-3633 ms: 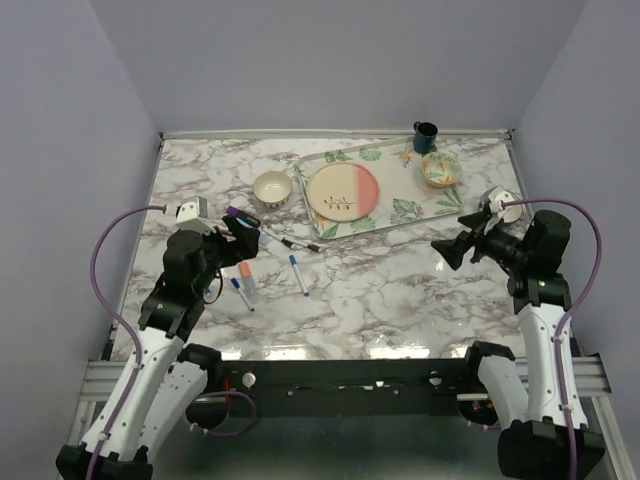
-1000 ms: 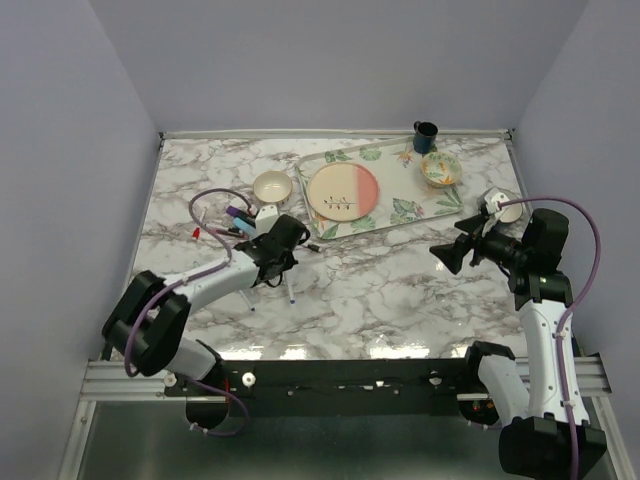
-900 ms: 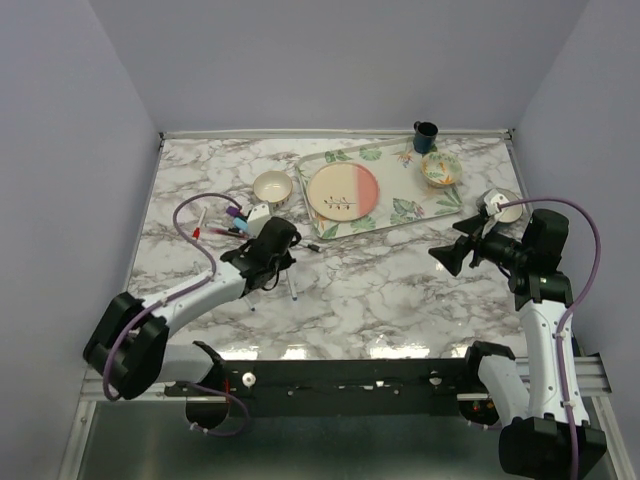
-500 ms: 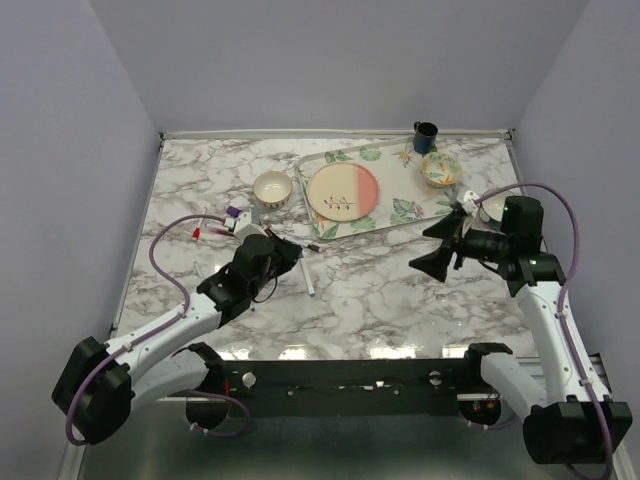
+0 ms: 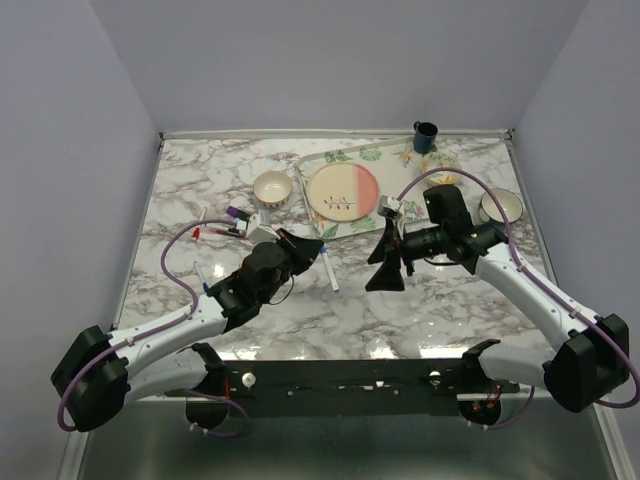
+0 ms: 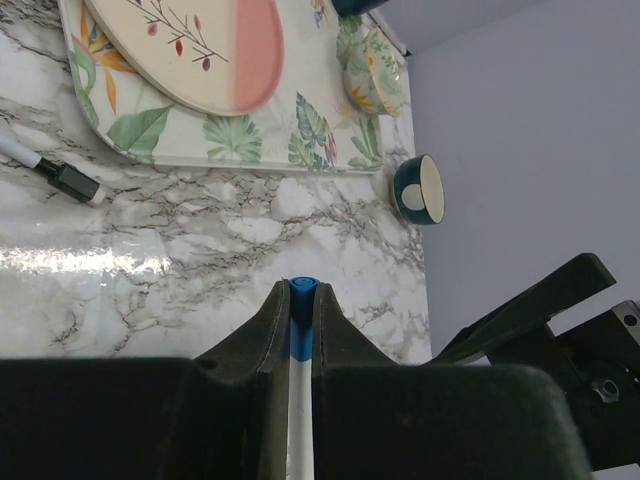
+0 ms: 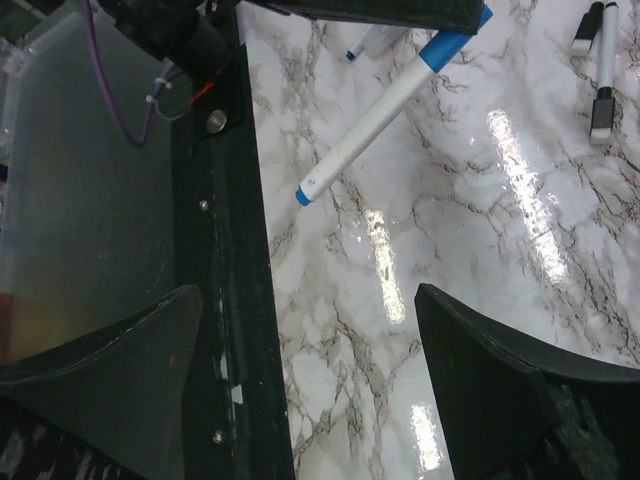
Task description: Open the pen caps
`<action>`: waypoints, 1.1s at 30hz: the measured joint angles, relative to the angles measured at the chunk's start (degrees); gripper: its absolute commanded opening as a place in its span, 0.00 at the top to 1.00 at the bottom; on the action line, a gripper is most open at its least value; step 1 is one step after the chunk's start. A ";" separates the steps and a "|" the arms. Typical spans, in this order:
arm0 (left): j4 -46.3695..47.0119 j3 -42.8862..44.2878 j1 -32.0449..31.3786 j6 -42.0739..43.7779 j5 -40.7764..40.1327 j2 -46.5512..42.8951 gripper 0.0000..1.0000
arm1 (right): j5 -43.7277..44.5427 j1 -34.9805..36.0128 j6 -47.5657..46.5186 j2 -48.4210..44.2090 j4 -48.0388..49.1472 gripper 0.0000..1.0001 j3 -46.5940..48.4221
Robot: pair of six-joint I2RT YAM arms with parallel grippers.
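1. The left gripper (image 6: 302, 292) is clenched on one pen (image 5: 329, 270) and holds it off the marble, just on the near side of the tray (image 5: 336, 229), by the tray's near-left corner.
2. Its fingers pinch the blue cap (image 7: 440, 52). A short blue stub pokes out on one side of them, and the long white barrel runs out on the other.
3. The pen's long axis runs from the tray toward the table's near edge. The capped end is closest to the tray, and the free barrel end points away from it.
4. The right gripper (image 5: 382, 265) grasps nothing, its jaws spread wide. It hovers on the near side of the tray, just to the right of the held pen.
5. In the right wrist view the barrel slants across ahead of the spread jaws, not yet between them.
6. The right arm is the only free one. It would likely have to advance leftward onto the bare barrel, then pull along the pen's axis, away from the tray.
7. Other pens (image 5: 232, 218) lie on the marble to the left of the tray.
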 measured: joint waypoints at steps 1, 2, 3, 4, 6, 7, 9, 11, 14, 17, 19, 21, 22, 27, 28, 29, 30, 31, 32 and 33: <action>0.37 0.00 -0.28 -0.37 -0.98 0.09 1.00 | 0.11 0.33 1.31 0.09 0.98 0.05 0.00; 0.66 0.02 -0.46 -0.46 -1.38 0.11 1.00 | 0.13 0.66 3.19 0.22 2.29 0.05 0.02; 1.01 0.04 -0.63 -0.68 -2.03 0.20 1.00 | 0.13 0.87 4.37 0.35 3.17 0.05 0.02; 1.22 0.09 -0.81 -0.85 -2.62 0.33 1.00 | 0.13 1.14 5.81 0.61 4.44 0.05 0.02; 1.55 0.31 -1.01 -1.27 -3.74 0.76 1.00 | 0.15 1.75 8.44 1.33 6.49 0.06 0.02; 1.64 0.66 -1.09 -1.68 -4.42 1.20 1.00 | 0.13 2.05 9.25 1.60 7.06 0.07 0.02; 1.99 1.03 -1.22 -1.90 -5.05 1.75 1.00 | 0.13 2.73 11.02 2.25 8.35 0.07 0.02; 2.29 1.81 -1.70 -2.23 -5.77 2.67 1.00 | 0.17 3.48 12.61 3.06 9.53 0.08 0.02; 2.64 2.99 -2.84 -2.54 -6.91 3.93 1.00 | 0.81 4.42 14.29 4.28 10.75 0.09 0.02; 3.13 4.02 -3.98 -2.75 -7.67 4.94 1.00 | 2.14 4.83 15.58 5.97 11.37 0.10 0.04; 3.61 4.76 -5.01 -2.93 -8.24 5.75 1.00 | 3.26 5.09 16.17 7.30 11.61 0.12 0.15; 3.96 5.18 -5.88 -2.97 -8.76 6.29 1.00 | 4.57 5.31 16.92 8.55 11.69 0.15 0.42; 4.09 5.33 -6.21 -2.99 -8.98 6.45 1.00 | 5.16 5.51 17.29 9.20 11.72 0.17 0.70; 4.90 5.90 -7.39 -2.97 -9.73 7.48 1.00 | 6.23 5.92 18.40 10.19 12.17 0.50 1.29; 5.09 5.95 -7.67 -2.97 -9.92 7.76 1.00 | 6.25 5.95 18.78 10.19 12.22 0.58 1.33; 5.27 5.99 -7.82 -2.97 -9.97 7.98 1.00 | 6.25 5.95 18.99 10.19 12.26 0.64 1.38; 5.51 5.99 -8.07 -2.97 -10.10 8.22 1.00 | 6.25 5.95 19.39 10.19 12.39 0.76 1.42; 5.70 5.99 -8.17 -2.95 -10.12 8.33 0.99 | 6.23 5.95 19.58 10.19 12.50 0.81 1.44; 6.03 5.99 -8.37 -2.91 -10.14 8.44 0.97 | 6.23 5.95 19.71 10.19 12.55 0.86 1.44; 6.54 5.99 -8.48 -2.69 -10.19 8.46 0.95 | 7.23 5.95 19.93 10.21 12.46 0.92 1.44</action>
